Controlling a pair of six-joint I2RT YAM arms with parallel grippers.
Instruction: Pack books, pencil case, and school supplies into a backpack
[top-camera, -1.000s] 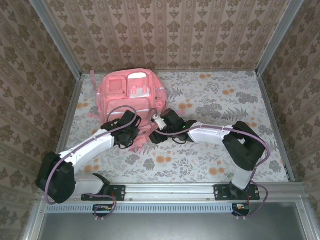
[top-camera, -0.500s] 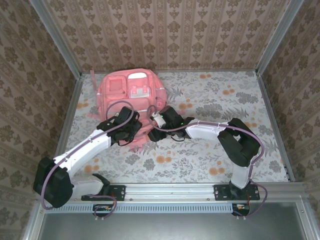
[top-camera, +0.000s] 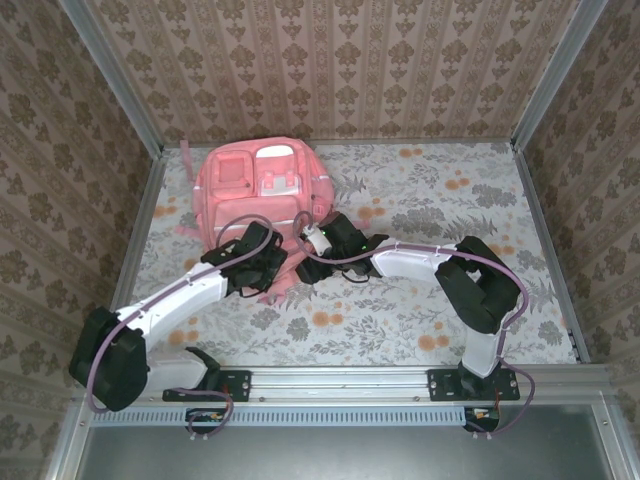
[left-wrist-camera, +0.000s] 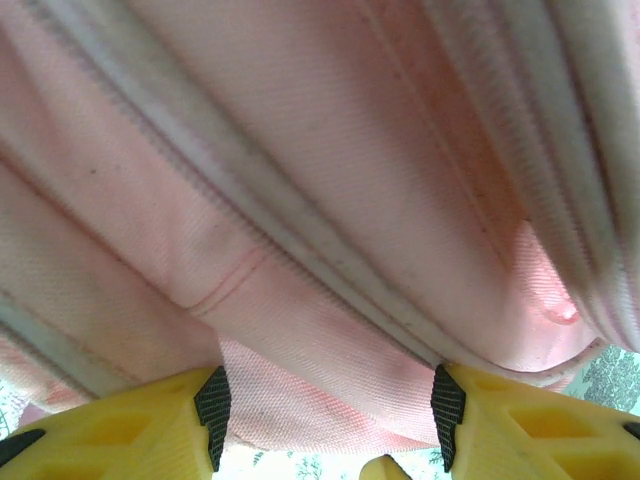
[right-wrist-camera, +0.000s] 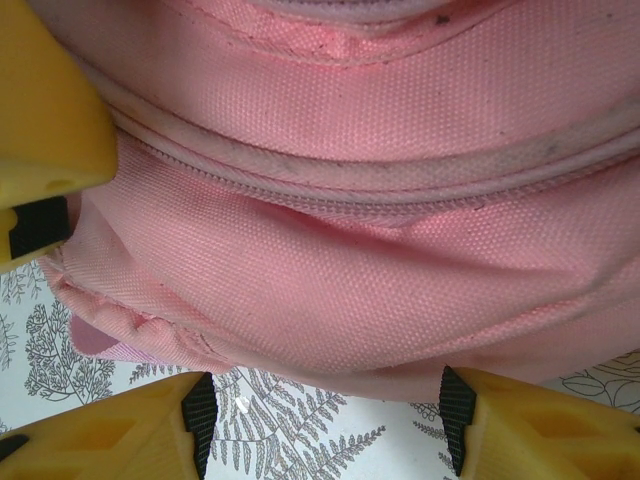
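The pink backpack (top-camera: 258, 190) lay pockets-up on the far-left part of the floral table (top-camera: 450, 300), its long axis running from the table's far edge toward its near edge. At the backpack's near end, the left gripper (left-wrist-camera: 325, 425) and the right gripper (right-wrist-camera: 320, 425) both had their fingers spread apart, clamping nothing.

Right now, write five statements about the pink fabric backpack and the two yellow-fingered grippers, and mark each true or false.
1. The pink fabric backpack lies on the far left part of the floral-patterned table. True.
2. The left gripper is pinched fully shut. False: its jaws stand apart, with pink fabric between them.
3. The right gripper is open at the backpack's near edge. True.
4. The backpack stands upright against the back wall. False: it lies flat, front pockets facing up.
5. Both arms reach toward the backpack. True.
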